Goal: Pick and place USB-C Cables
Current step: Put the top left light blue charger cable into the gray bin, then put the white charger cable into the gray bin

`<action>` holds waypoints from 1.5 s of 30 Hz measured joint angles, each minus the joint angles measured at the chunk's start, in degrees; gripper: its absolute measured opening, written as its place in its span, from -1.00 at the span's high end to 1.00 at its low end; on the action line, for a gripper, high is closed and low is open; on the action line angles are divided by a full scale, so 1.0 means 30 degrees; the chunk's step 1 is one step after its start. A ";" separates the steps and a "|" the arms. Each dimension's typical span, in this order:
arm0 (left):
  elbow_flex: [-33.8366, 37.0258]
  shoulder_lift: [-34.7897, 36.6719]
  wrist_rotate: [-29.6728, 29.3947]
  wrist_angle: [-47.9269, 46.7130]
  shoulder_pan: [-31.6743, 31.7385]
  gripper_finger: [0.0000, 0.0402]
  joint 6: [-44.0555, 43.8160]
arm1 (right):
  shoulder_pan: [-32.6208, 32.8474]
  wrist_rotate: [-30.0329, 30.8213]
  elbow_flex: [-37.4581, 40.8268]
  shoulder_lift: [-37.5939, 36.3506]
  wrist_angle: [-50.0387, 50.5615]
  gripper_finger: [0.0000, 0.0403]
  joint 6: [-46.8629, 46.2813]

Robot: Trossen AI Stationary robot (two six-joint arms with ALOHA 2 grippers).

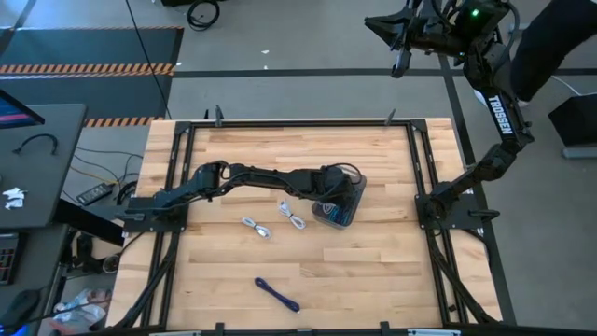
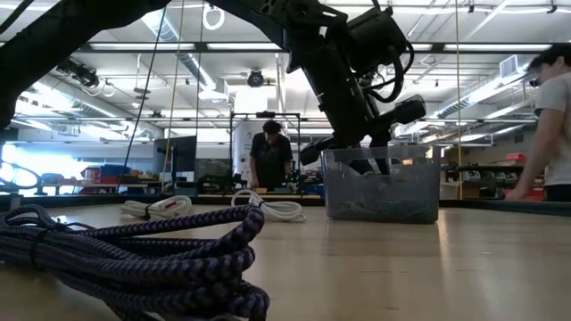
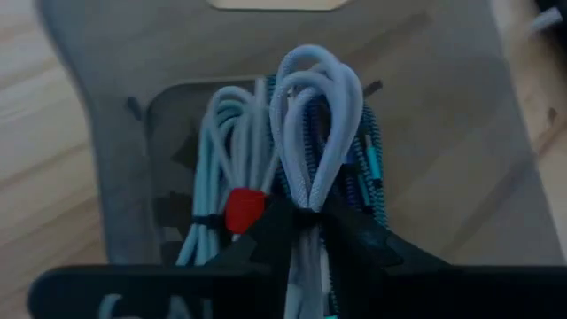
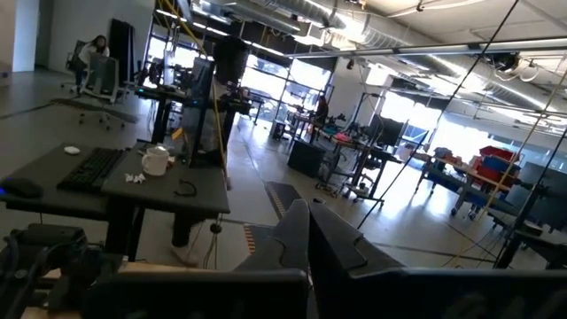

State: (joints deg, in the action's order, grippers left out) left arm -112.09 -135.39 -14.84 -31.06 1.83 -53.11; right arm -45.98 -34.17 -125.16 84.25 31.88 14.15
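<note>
A pale wooden table (image 1: 373,280) sits in a big open workshop, with desks, monitors and a couple of people beyond. Two white cables (image 1: 254,226) (image 1: 293,217) lie side by side mid-table, and a dark blue-purple cable (image 1: 277,294) lies alone near the front edge. The left arm stretches across the table, its left gripper (image 3: 306,217) hanging over the grey tray (image 1: 347,213), where more cables are piled. A white cable (image 3: 314,133) sits between its fingers, which look slightly parted, though whether they pinch it is hard to tell. The right gripper (image 1: 399,63) is parked high beyond the table's far right corner, fingers together.
</note>
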 joint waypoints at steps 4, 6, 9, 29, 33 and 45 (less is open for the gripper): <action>0.0000 0.0000 0.0327 0.0059 -0.0007 0.55 0.0425 | 0.0000 0.0000 0.0000 0.0000 0.0000 0.98 0.0000; 0.0000 0.0000 0.0375 0.0048 0.0000 0.56 0.0425 | 0.0006 -0.0001 0.0000 0.0000 0.0000 0.98 0.0000; 0.0000 0.0000 0.0381 0.0019 0.0000 0.60 0.0432 | 0.0000 0.0000 0.0000 0.0000 0.0000 0.98 0.0000; -0.6975 0.1117 0.0162 -1.2490 -0.1092 0.88 0.3166 | 0.0000 0.0013 0.0000 0.0001 0.0204 0.98 0.0000; -0.6619 0.2016 0.0228 -1.5552 -0.2141 0.71 0.2028 | -0.0076 0.0000 0.0007 0.0007 0.0426 0.98 0.0181; -0.6471 0.1997 0.0425 -1.8146 -0.4900 0.23 1.2494 | -0.0262 0.0009 0.0007 0.0007 0.0548 0.98 0.0209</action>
State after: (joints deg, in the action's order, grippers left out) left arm -131.51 -129.40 -13.56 -85.49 -12.87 -15.63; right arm -46.76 -34.15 -125.14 84.27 33.52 14.78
